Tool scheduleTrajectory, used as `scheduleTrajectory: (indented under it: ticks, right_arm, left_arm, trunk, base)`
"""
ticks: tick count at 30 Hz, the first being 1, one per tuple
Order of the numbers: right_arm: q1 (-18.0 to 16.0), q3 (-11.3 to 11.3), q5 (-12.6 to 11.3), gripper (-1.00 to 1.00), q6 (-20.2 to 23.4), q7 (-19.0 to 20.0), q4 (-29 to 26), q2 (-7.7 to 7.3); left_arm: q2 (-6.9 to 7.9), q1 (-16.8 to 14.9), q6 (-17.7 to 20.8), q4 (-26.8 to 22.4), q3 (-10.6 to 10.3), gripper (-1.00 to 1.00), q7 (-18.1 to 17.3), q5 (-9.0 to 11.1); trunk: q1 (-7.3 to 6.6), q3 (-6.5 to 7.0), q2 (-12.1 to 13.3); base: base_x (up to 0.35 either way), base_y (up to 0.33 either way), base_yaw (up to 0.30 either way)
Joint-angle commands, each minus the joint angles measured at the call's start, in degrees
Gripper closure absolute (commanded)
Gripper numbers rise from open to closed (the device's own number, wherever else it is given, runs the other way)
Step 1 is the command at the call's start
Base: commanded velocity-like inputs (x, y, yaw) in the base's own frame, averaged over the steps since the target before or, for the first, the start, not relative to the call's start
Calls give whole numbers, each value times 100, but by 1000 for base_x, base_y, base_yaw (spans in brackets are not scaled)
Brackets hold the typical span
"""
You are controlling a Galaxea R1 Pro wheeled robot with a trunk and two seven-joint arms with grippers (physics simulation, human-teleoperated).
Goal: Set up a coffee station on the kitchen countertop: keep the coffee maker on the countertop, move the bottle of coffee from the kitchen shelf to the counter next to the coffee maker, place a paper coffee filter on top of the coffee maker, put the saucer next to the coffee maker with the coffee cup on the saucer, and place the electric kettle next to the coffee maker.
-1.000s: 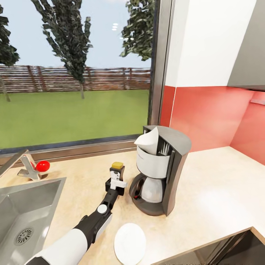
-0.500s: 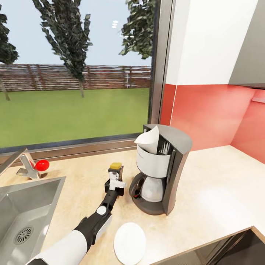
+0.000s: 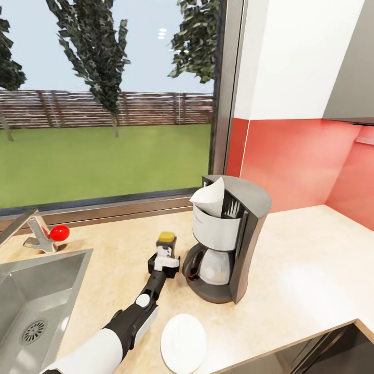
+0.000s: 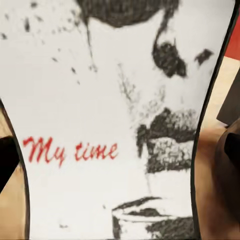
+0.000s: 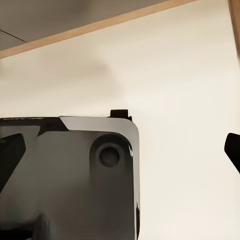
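The bottle of coffee (image 3: 167,243), dark with a yellowish cap, is upright just left of the coffee maker (image 3: 232,244) on the kitchen countertop (image 3: 306,270). My left gripper (image 3: 164,258) is open around the bottle's lower half. In the left wrist view its white label (image 4: 110,125) with red script sits between the dark fingertips (image 4: 7,161). I cannot tell if the bottle's base touches the worktop. A white paper coffee filter (image 3: 209,198) sticks up from the coffee maker's top. The saucer (image 3: 183,336) lies flat near the front edge, bare. My right gripper (image 5: 120,152) is open.
A steel sink (image 3: 31,301) with a tap and red knob (image 3: 59,231) lies to the left. A window runs behind the worktop, with a red backsplash (image 3: 296,161) to the right. The right wrist view shows a dark grey boxy body (image 5: 70,175) over a pale surface.
My left gripper and the bottle have dropped a little and shifted slightly right, closer to the coffee maker. The coffee maker, filter and saucer have stayed put.
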Motion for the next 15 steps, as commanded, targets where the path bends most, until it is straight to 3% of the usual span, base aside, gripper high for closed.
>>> scheduleTrajectory:
  ticks: [1, 15]
  right_arm:
    - [-5, 10, -43, -100, -20, 28, 7, -2]
    - [-5, 16, -43, -100, -20, 28, 7, -2]
  left_arm:
    - [4, -9, -24, 4, -49, -100, 37, 53]
    - [4, -6, -24, 1, -48, -100, 37, 57]
  trunk:
    - [3, -12, -12]
    - [3, -12, -12]
  base:
    - [0, 0, 0]
    - [0, 0, 0]
